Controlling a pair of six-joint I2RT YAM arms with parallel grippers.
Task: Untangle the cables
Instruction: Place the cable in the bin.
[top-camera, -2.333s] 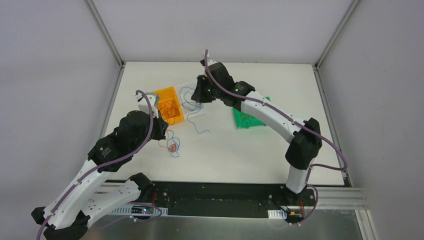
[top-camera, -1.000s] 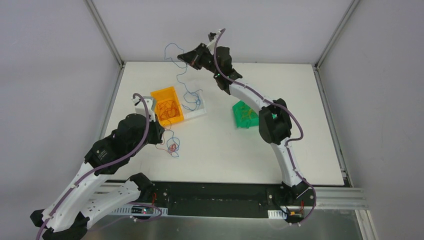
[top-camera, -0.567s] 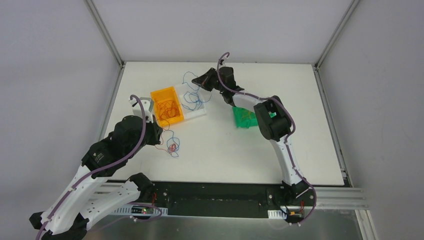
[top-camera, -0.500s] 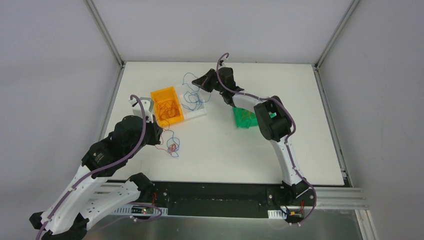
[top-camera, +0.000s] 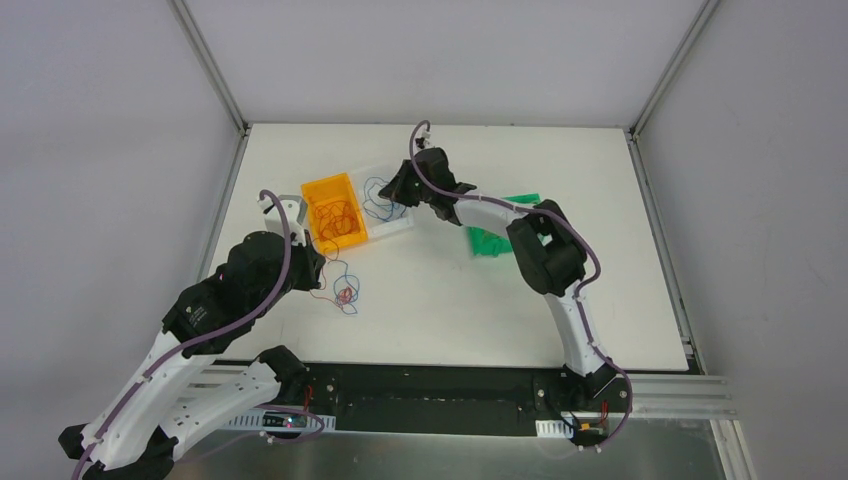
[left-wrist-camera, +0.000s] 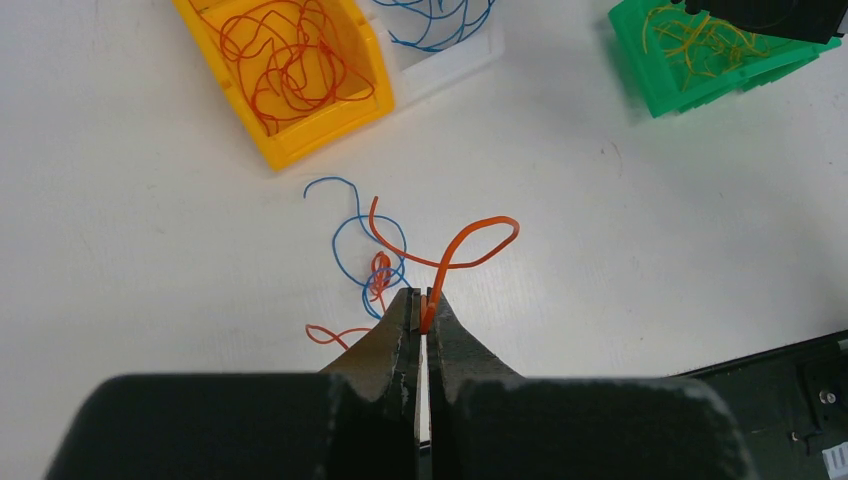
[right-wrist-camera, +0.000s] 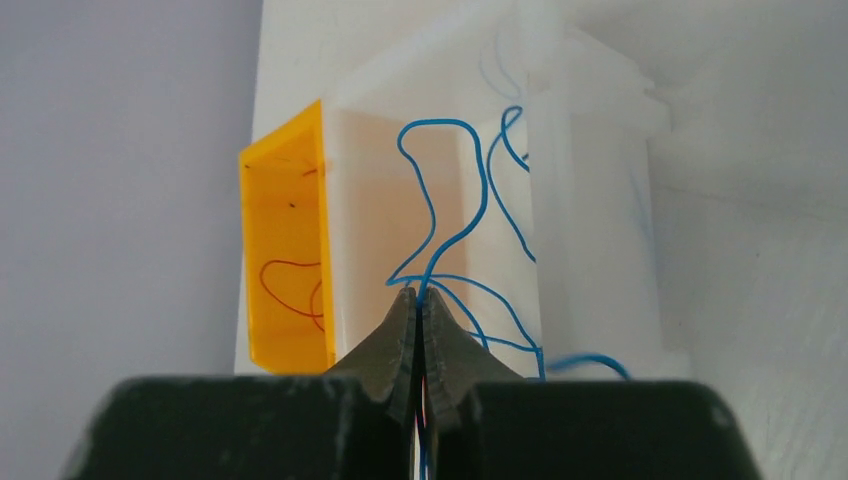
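Now, sorting by colour, I'd say: the right jaws are pinched on a blue wire (right-wrist-camera: 485, 175), white bin (right-wrist-camera: 590, 230) straight ahead, so a release looks next. The left jaws clamp an orange wire (left-wrist-camera: 447, 265), clump (left-wrist-camera: 378, 275) just ahead-left; it needs pulling free.

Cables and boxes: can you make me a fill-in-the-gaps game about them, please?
1. The looped cable in the shut left gripper is ____.
2. The strand in the shut right gripper is ____.
3. The yellowish cables lie in the ____ bin.
4. The white bin stands right beside the ____ bin.

Missing words: orange, blue, green, orange.
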